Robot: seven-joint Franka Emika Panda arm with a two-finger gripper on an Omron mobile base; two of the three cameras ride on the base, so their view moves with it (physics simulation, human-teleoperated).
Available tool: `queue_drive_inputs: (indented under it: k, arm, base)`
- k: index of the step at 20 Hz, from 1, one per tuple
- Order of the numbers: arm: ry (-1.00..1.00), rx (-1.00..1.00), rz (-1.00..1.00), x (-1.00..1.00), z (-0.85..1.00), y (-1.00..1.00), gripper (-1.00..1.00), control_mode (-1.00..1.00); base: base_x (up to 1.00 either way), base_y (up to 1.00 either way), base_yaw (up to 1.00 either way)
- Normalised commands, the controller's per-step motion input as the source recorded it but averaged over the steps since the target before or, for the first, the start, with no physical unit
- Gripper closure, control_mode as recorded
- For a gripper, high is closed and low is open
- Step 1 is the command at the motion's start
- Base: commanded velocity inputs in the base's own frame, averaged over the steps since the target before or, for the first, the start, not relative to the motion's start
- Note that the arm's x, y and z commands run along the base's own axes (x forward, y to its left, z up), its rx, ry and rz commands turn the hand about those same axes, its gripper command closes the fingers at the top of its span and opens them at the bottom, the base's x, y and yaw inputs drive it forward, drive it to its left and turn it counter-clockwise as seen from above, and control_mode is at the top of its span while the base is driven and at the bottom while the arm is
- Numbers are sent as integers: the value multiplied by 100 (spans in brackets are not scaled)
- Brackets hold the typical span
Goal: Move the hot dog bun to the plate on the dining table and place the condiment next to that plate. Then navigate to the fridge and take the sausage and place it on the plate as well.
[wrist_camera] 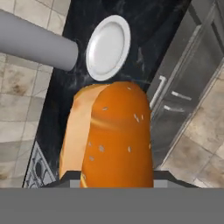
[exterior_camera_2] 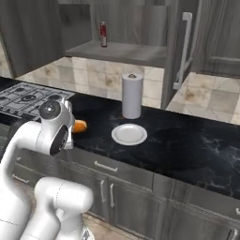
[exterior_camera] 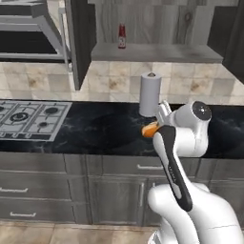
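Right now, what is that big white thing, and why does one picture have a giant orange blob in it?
The white thing is a robot arm in a pretend, computer-drawn kitchen. Two pictures come from cameras behind the arm, one on each side. The third comes from a camera on its hand, so things there look huge. The orange blob is a hot dog bun, seen very close. The arm's pincer is closed around it, above the black counter. On the counter sit a white plate, a paper towel roll and a stove. A red ketchup bottle stands on a shelf above.
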Motion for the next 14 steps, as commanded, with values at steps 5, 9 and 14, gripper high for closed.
queue_drive_inputs:
  k: [5,9,14]
  arm:
    - [0,0,0,0,0,0,100,100]
    - [0,0,0,0,0,0,100,100]
    - [0,0,0,0,0,0,100,100]
  base:
    - [-23,58,68]
    - [-10,62,73]
    - [-4,63,76]
